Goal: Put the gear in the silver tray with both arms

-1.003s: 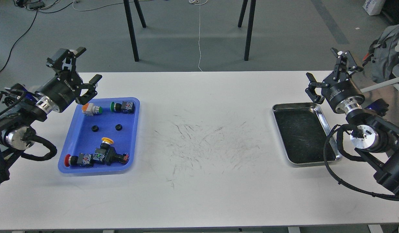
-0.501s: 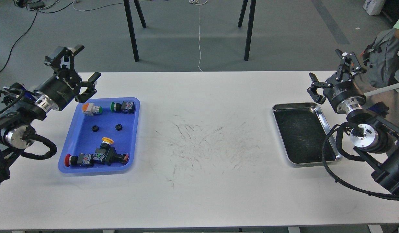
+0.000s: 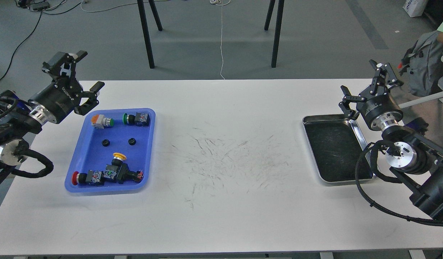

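While the left gripper (image 3: 78, 76) hangs wide open & empty at upper left, just beside the blue tray (image 3: 85, 146) w/ push-buttons, the silver tray (image 3: 359, 131) sits mid-right; the right gripper (image 3: 365, 82), over its far corner, is also spread wide, holding nothing

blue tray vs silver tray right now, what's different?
The blue tray is matte plastic; the silver tray is shiny metal with a dark scratched bottom. The blue tray holds push-button switches and two small black ring-shaped parts; the silver tray holds nothing. The blue tray lies on the table's left side near the left gripper, the silver one on the right near the right gripper. Both are rectangular, rimmed, with rounded corners.
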Robot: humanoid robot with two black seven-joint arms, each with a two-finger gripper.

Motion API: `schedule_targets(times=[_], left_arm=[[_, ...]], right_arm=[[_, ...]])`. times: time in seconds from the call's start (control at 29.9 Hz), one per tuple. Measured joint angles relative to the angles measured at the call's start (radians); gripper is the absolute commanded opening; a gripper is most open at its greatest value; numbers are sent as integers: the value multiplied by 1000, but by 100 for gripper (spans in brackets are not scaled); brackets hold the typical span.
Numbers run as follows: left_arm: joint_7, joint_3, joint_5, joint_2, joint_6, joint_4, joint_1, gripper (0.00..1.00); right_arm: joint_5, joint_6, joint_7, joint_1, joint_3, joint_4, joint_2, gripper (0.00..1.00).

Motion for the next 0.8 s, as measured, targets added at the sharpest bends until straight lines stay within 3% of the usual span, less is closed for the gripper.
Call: schedule_targets(times=[0.27,0.5,0.8], left_arm=[[0,-107,-72,24,0,-47,62,100],[0,-151,-97,51,0,-46,47,100],[0,-177,-186,-24,0,-42,74,100]], right_arm=[[-1,-2,0,-1,-2,1,1,100],[-2,-2,0,-4,-5,2,-1,100],[-3,-2,1,-15,-5,1,3,100]])
